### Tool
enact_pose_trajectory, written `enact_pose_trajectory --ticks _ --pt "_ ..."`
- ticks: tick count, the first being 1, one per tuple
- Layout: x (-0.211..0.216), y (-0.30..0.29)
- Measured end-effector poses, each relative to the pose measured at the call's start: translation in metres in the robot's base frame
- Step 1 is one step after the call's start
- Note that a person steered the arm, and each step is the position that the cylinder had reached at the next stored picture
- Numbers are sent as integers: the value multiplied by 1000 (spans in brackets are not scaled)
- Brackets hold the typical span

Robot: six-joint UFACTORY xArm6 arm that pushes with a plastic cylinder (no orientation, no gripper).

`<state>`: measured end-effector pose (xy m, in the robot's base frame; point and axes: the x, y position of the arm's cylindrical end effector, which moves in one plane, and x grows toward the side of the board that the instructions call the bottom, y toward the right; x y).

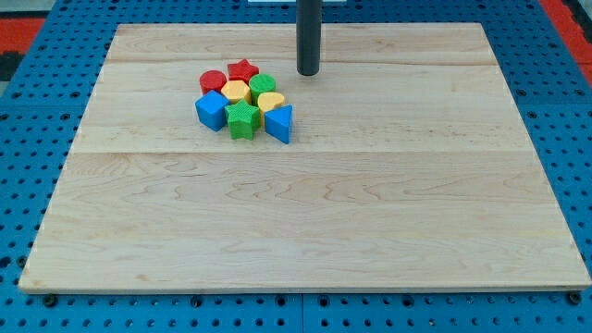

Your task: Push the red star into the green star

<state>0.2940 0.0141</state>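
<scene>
Wooden board (370, 231) | ridged green star (242, 119) | red star (243, 69) left of my tip (308, 72) | no pincer

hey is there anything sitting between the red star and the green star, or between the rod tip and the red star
Yes. A yellow block sits between the red star and the green star, which lies toward the view's bottom. Nothing visible stands between my tip, at the view's right, and the red star.

Red star (243, 69), green star (242, 119), blue cube (211, 109), dark rod, pale wooden board (370, 213)
</scene>
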Motion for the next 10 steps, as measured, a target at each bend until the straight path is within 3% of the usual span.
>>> enact_pose_trajectory --ticks 3,4,5,7,9,10 --pt "-31 14" --pt "-37 5" --pt "-64 -44" --pt "-52 -97" --pt "-43 -97" --pt "-10 -84"
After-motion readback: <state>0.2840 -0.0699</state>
